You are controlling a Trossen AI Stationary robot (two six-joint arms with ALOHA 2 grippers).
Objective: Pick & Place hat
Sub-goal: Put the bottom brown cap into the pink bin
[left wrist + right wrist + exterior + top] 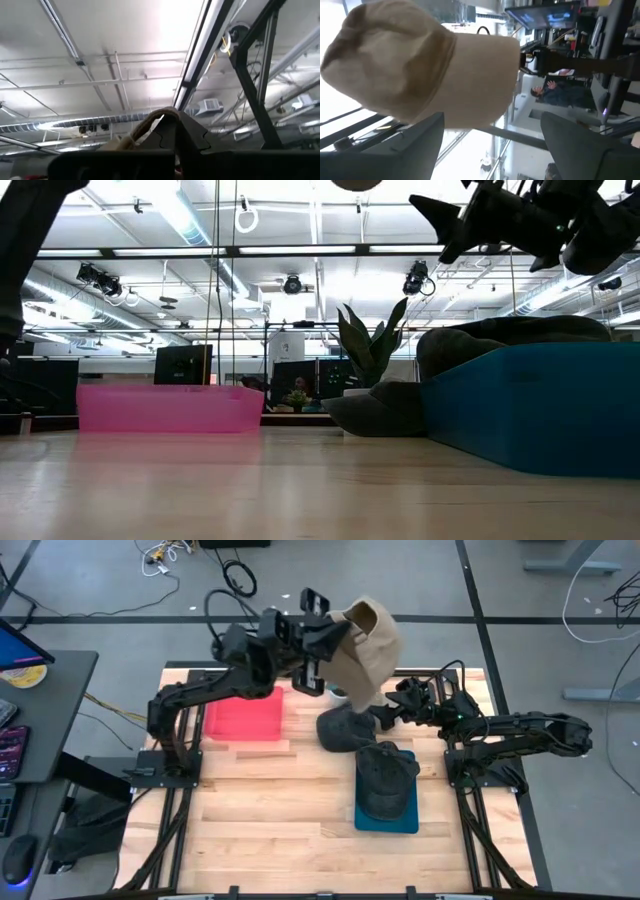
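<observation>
My left gripper is raised high over the table's far side and is shut on a tan cap, which also fills the right wrist view. A dark hat rests on the table, and a second dark hat lies on a blue tray. My right gripper is open. It hovers beside the dark hat on the table, below the tan cap, with its fingers spread wide. My left gripper pinches an edge of the tan cap between its two fingers. The fingers point up toward the ceiling. The cap is lifted clear of the table and hangs beside and below the gripper.
A pink bin stands at the table's far left, behind the left arm's base. In the low view the blue tray and the dark hat on the table stand to its right. The near half of the wooden table is bare except for the blue tray with its dark hat, which reaches into it on the right.
</observation>
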